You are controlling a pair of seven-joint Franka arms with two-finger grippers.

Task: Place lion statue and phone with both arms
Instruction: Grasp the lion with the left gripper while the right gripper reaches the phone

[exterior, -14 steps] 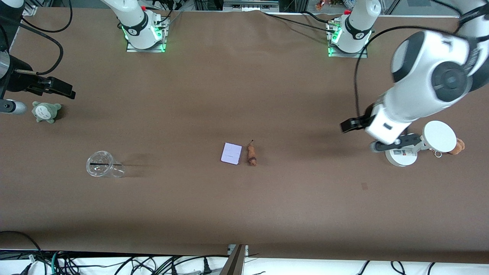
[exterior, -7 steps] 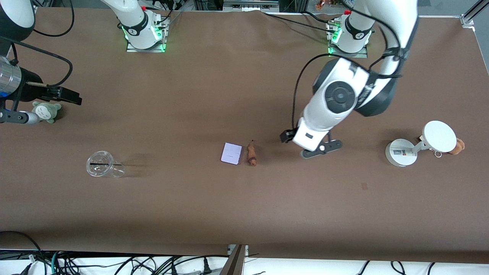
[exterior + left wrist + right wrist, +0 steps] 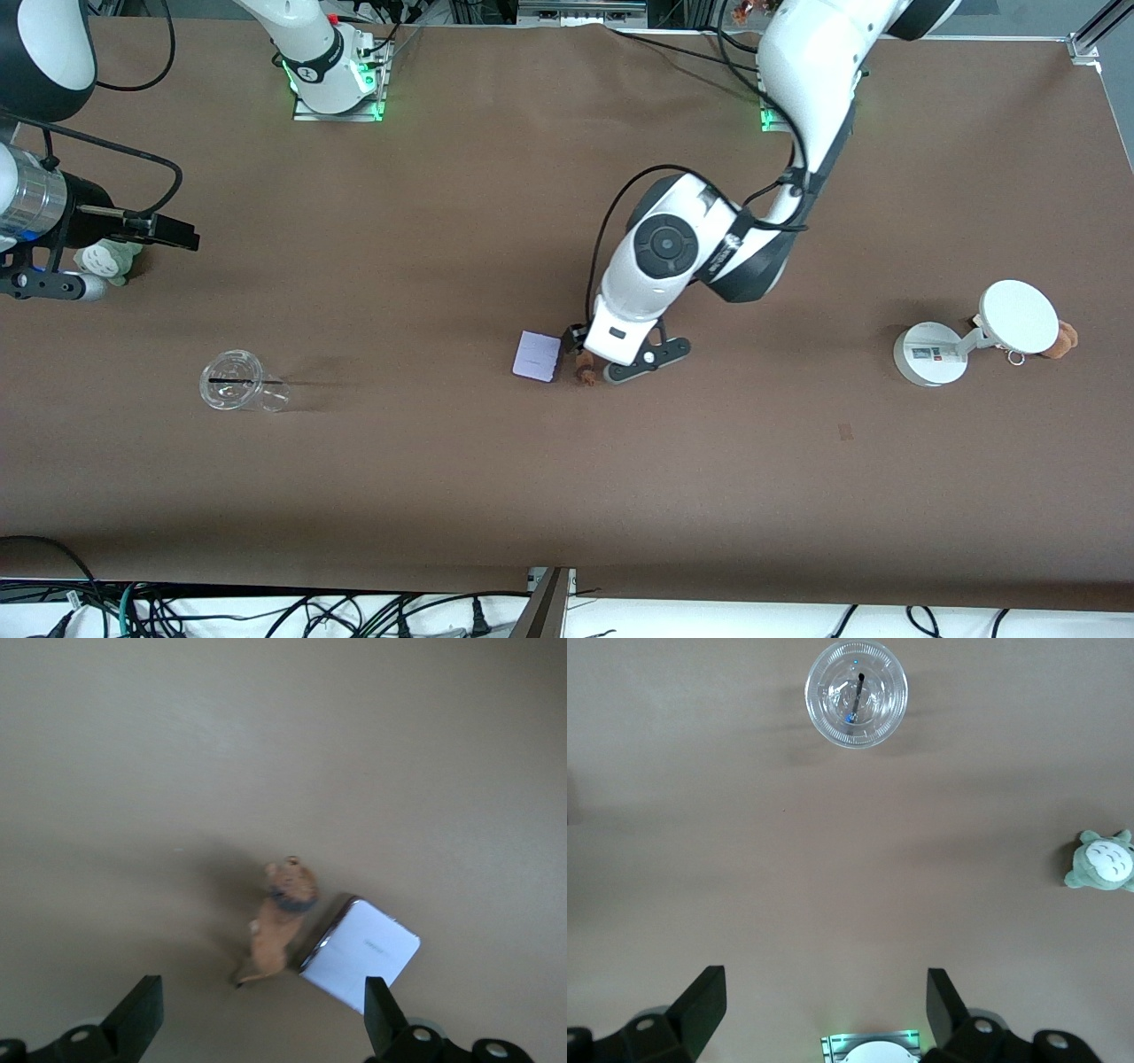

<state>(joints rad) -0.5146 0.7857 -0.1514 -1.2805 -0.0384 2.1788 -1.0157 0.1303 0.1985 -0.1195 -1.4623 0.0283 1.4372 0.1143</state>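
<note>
The lion statue (image 3: 283,917), a small orange-brown figurine, lies near the middle of the table. The pale phone (image 3: 361,950) lies flat beside it, toward the right arm's end. In the front view the left arm's hand covers most of the lion statue (image 3: 585,376); the phone (image 3: 537,356) shows whole. My left gripper (image 3: 263,1014) hangs open well above the table by the lion's tail, holding nothing. My right gripper (image 3: 824,1010) is open and empty, high over the right arm's end of the table above the grey-green plush (image 3: 104,259).
A clear cup (image 3: 237,381) with a dark stick in it stands nearer the front camera than the plush. At the left arm's end stand a white round-based stand (image 3: 928,361) and a tan plush (image 3: 1066,338).
The left arm swept from over the white stand to the middle of the table and came down over the lion statue. The right hand drifted slightly toward the middle. Both grippers stayed open.
</note>
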